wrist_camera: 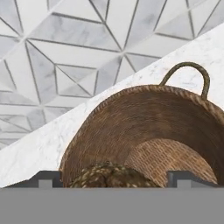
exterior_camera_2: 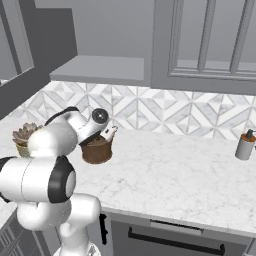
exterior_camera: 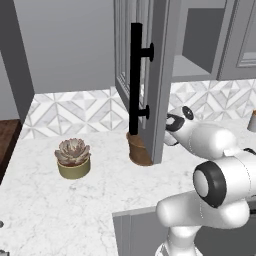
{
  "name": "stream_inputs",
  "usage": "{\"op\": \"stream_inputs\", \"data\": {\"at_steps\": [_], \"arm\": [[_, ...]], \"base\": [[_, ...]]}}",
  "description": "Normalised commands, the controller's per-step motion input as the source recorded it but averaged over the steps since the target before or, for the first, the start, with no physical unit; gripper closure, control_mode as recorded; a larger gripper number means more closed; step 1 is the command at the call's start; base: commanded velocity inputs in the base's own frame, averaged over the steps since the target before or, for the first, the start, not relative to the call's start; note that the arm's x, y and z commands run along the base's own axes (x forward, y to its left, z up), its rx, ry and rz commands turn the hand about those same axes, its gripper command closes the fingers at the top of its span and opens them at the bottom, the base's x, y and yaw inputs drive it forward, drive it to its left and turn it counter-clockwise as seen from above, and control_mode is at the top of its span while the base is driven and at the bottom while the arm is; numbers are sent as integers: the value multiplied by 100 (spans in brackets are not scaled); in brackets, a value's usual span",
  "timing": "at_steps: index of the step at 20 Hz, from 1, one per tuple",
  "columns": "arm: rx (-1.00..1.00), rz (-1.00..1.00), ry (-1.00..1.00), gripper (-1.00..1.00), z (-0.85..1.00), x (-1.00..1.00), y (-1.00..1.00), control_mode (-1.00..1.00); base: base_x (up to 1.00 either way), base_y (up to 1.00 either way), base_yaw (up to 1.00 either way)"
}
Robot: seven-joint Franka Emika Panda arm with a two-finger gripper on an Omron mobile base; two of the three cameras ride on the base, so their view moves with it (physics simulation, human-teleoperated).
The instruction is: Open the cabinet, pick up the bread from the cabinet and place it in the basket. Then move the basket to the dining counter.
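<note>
Bread (wrist_camera: 109, 176) lies inside the basket (wrist_camera: 148, 131), which stands on the marble worktop (exterior_camera: 75, 210) under the open cabinet (exterior_camera: 145, 75) door. Gripper (wrist_camera: 113, 179) hangs over the rim, jaws wide, holding nothing. Next judged: grasping the basket for carrying to the dining counter.

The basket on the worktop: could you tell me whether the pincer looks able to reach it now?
Probably yes: the open pincer hangs just over the basket, nothing between them.
</note>
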Motion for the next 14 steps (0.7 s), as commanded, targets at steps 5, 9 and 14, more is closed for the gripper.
{"op": "stream_inputs", "data": {"at_steps": [5, 9, 14], "arm": [[-3, -2, 0, 100, -26, 43, 0, -100], [-5, -2, 0, 100, -41, 13, 0, -100], [-6, -3, 0, 100, -47, 5, 0, -100]], "base": [[0, 0, 0], [0, 0, 0], [0, 0, 0]]}}
